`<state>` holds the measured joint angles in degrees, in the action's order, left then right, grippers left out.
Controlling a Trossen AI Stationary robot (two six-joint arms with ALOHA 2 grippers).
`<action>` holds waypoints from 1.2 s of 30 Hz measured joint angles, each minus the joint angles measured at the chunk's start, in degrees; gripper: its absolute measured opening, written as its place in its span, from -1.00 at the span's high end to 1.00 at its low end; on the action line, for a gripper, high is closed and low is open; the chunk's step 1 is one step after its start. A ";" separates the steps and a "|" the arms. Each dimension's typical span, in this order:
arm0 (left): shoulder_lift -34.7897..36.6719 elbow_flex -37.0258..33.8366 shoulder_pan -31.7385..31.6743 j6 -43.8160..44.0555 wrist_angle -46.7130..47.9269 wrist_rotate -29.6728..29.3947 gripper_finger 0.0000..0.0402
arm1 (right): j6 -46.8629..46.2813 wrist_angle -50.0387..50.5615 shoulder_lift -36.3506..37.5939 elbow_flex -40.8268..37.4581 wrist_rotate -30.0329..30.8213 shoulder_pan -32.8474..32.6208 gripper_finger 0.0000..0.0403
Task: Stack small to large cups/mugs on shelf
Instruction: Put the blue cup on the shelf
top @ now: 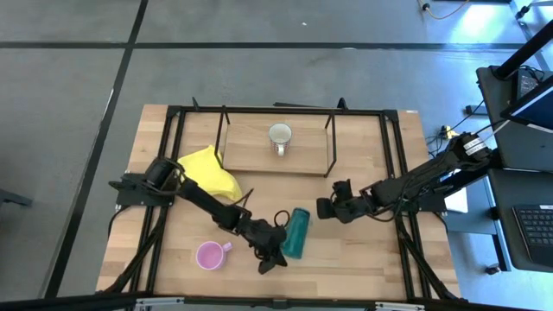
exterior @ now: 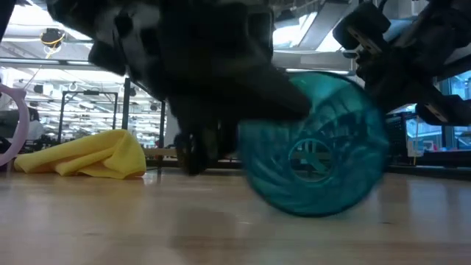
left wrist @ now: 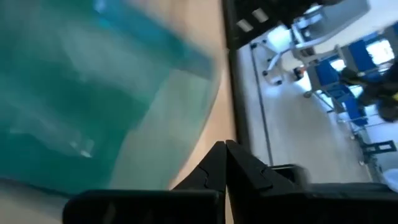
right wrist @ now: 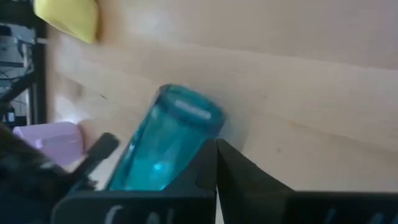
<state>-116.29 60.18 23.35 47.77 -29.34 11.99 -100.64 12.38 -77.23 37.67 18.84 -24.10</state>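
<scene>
A: Nearest the bottom edge of the high view we saw the pink mug (top: 209,255) upright on the table (top: 363,259), and just right of it the left gripper (top: 275,250) against the tumbler (top: 296,232), which lay on its side.

B: Did it hold it? No. In the left wrist view the teal filled the frame beside a dark finger (left wrist: 211,168), yet the gripper itself was shut.

A: And the right gripper (top: 327,208), right of centre, sat just beside the tumbler's upper end. Its own camera showed two fingertips meeting at a seam, so we judged it closed on nothing.

B: Farther up lay the yellow cloth (top: 210,172), then the shelf (top: 259,155) with the white mug (top: 280,135) standing on it.

A: Our worry was that a round tumbler lying down could roll left or right if nudged, or knock the pink mug.

B: The low view showed its open mouth facing us, clearly on its side; from above it only read as a teal bar.
</scene>
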 joint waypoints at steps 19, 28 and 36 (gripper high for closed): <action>-1.31 0.01 -1.83 0.15 0.42 -5.80 1.00 | 0.00 -7.75 -4.43 0.00 -3.09 -0.13 1.00; -1.29 0.01 -2.46 0.71 0.56 -5.97 1.00 | 0.13 -10.97 -13.66 4.48 -7.01 -1.90 1.00; -1.28 0.01 -1.97 2.99 -1.25 -5.94 1.00 | 3.26 -11.00 -16.11 7.68 -8.54 -1.87 1.00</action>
<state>-117.57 60.18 21.39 50.76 -30.58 6.04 -97.38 1.38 -93.34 45.35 10.30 -25.97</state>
